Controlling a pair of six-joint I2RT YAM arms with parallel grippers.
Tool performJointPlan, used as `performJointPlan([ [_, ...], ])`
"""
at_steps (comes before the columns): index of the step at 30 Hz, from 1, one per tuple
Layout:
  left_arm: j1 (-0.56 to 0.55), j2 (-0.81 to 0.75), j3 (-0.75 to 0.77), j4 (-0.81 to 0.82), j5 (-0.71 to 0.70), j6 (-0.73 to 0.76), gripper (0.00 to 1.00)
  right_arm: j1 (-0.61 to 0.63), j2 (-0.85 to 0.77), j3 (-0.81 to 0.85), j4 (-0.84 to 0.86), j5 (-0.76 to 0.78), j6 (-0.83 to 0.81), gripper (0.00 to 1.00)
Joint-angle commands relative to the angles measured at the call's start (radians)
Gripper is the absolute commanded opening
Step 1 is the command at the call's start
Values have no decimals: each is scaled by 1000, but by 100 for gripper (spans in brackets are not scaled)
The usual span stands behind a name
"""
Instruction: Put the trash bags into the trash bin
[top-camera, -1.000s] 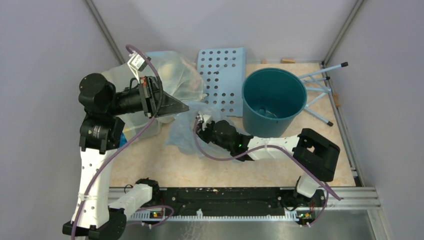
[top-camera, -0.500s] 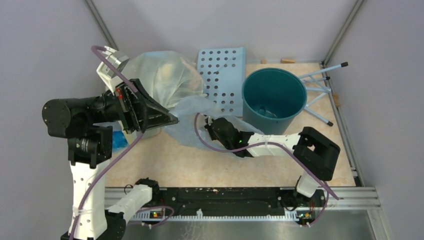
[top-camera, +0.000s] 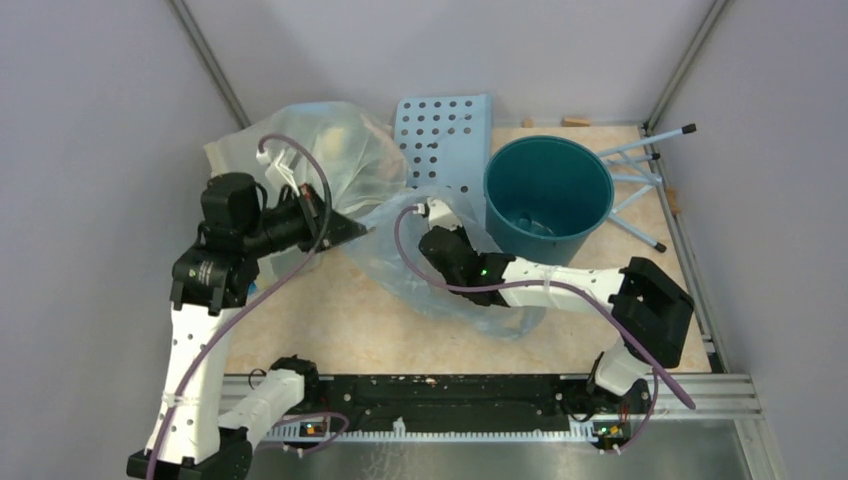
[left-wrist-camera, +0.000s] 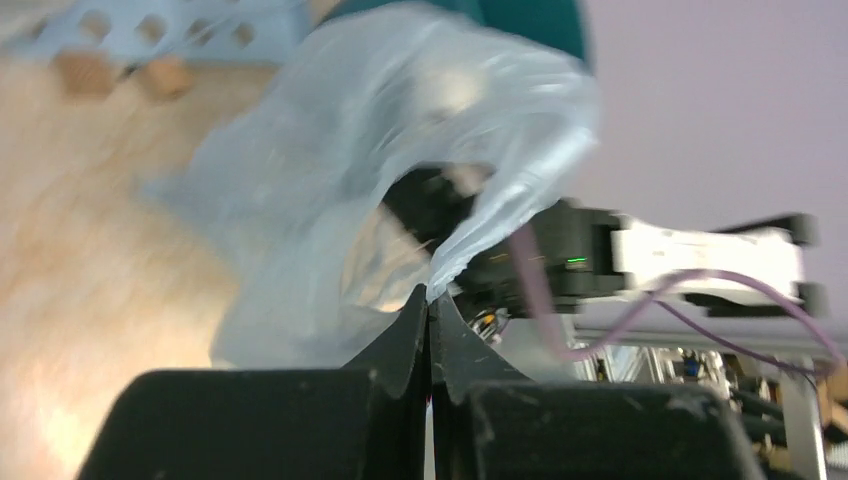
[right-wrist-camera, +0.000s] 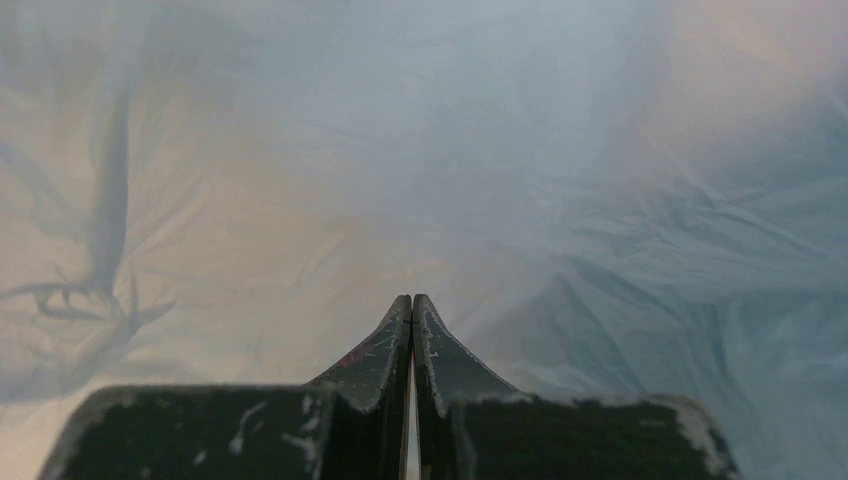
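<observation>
Trash bag (top-camera: 455, 295): pale blue film, stretched over the worktop (top-camera: 320, 330) between my two arms, just beside the trash bin (top-camera: 560, 150) and not in it. One loose end trails toward the near edge.

Left gripper (left-wrist-camera: 428, 292): fingers pressed together with an edge of the bag pinched at the tips. The left wrist view shows it plainly, the film rising straight off the tips and ballooning open. That view also shows my right wrist as a dark shape inside the bag's mouth. From the top view I only see film spread beneath and around that arm.

Right gripper (right-wrist-camera: 411, 303): fingers together, crinkled film on every side. I cannot tell whether any film is caught between them.

Bin stands upright at the far right of the worktop. Something pale lies on its floor; too small to make out.

Perforated panel (top-camera: 445, 140) stands left of the bin. The yellowish bag (top-camera: 335, 150) sits beyond my left gripper, bulging with contents I cannot identify.
</observation>
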Motion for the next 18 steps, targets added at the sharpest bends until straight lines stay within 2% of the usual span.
performJointPlan([
  [1,4,-111,-167,-99,-251,28,0,12,-40,41,-209,192,68,0],
  [4,4,-152,-216,-95,-292,19,0,11,-12,37,-333,243,130,0],
  [6,3,-169,-220,-94,-310,17,0,11,-22,11,-311,174,95,0],
  [10,4,-177,-209,-70,-287,18,0,10,-69,-56,-117,-38,45,0],
  [13,5,-175,-234,-73,-282,17,0,11,-86,-133,124,-188,9,0],
  [18,3,-181,-311,-94,-305,18,0,10,-18,-199,439,-271,-18,0],
])
